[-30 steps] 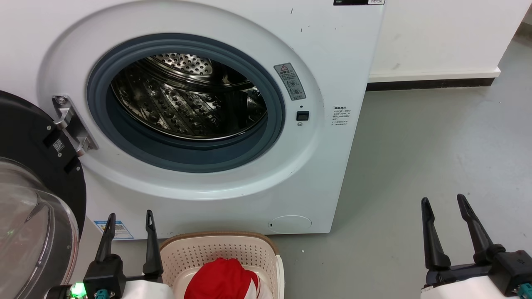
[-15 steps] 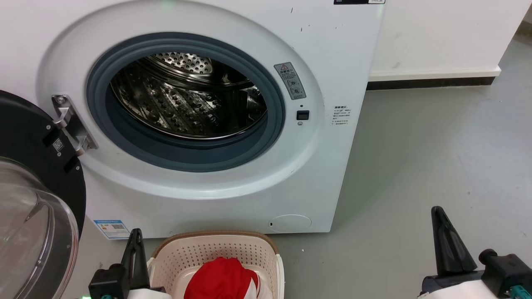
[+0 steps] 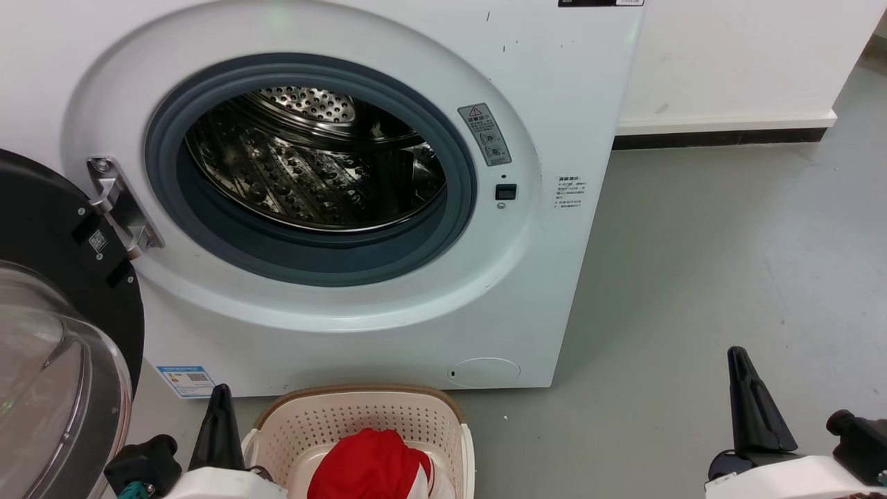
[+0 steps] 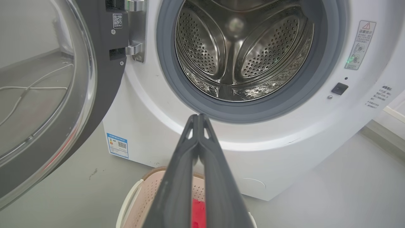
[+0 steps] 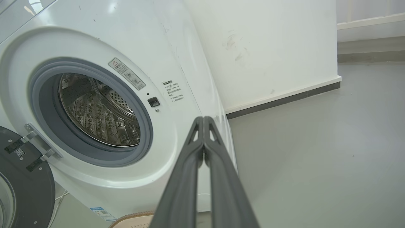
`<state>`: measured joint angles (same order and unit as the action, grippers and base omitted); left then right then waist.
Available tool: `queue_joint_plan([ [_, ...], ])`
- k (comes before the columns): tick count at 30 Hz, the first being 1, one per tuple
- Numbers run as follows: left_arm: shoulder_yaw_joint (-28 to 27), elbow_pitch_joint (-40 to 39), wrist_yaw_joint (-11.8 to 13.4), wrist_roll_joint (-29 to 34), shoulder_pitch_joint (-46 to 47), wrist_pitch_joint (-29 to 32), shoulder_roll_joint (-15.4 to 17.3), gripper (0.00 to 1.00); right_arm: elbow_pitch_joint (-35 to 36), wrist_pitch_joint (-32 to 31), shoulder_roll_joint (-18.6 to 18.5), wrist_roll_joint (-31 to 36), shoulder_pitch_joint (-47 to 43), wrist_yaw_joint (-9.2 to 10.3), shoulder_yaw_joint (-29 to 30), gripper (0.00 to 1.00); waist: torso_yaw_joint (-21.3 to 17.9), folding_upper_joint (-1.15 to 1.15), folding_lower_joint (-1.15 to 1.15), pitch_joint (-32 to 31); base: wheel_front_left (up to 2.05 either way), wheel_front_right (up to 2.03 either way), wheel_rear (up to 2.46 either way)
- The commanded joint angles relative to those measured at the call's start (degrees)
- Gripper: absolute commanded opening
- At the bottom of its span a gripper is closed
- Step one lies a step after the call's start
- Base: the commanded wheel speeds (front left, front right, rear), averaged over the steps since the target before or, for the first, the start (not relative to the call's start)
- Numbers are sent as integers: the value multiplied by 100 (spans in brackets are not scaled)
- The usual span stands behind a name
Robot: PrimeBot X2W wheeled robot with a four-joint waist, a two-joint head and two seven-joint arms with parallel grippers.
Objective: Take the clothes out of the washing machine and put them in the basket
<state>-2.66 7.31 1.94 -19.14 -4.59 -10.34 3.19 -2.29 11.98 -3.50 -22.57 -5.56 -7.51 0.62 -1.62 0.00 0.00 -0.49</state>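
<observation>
On floor [image 3: 693,277], just before washing machine [image 3: 554,104] front panel, below porthole: basket [image 3: 360,394]. Clothes [image 3: 371,461] bunched inside basket, red with white panel. Perforated steel drum [image 3: 312,173] visible through porthole; door [image 3: 41,222] swung open at left. Left gripper [image 4: 198,117]: fingers pressed together, gripping nothing, just beside basket's left rim. Right gripper [image 5: 203,119]: fingers pressed together, gripping nothing, above floor, well right of basket.

Grey sticker [image 3: 484,134] with red warning triangle on washer [image 3: 554,69], up right of left gripper [image 4: 198,117], QR sticker [image 4: 117,21] on door frame [image 4: 106,79] up left of it, blue QR label [image 4: 117,145] to its left, small black print [image 5: 172,91] just up left of right gripper [image 5: 203,118], unreadable
</observation>
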Motion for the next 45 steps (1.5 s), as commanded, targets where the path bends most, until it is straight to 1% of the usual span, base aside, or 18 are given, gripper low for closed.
queue_joint_plan([
  [1,-36,-52,-54,-304,180,55,13,0,25,-52,-56,-321,202,1,-4,0,3,0,0,1,0,0,0],
  [12,-86,54,-197,-1409,327,306,7,0,-156,-266,-102,-1438,358,1,6,0,19,0,0,8,0,0,0],
  [13,-86,54,-197,-1409,327,306,7,0,-156,-266,-102,-1438,358,1,6,0,19,0,0,8,0,0,0],
  [15,-99,80,-231,-1686,369,370,6,0,-200,-323,-111,-1718,403,1,12,0,23,0,0,10,0,0,0],
  [16,-99,80,-231,-1686,369,370,6,0,-200,-323,-111,-1718,403,1,12,0,23,0,0,10,0,0,0],
  [29,-159,196,-372,-2790,512,630,0,0,-383,-558,-139,-2816,556,1,45,0,43,0,0,18,0,0,0],
  [45,-224,317,-524,-3966,681,911,-8,0,-584,-827,-153,-3968,732,1,104,0,66,0,0,27,0,0,0],
])
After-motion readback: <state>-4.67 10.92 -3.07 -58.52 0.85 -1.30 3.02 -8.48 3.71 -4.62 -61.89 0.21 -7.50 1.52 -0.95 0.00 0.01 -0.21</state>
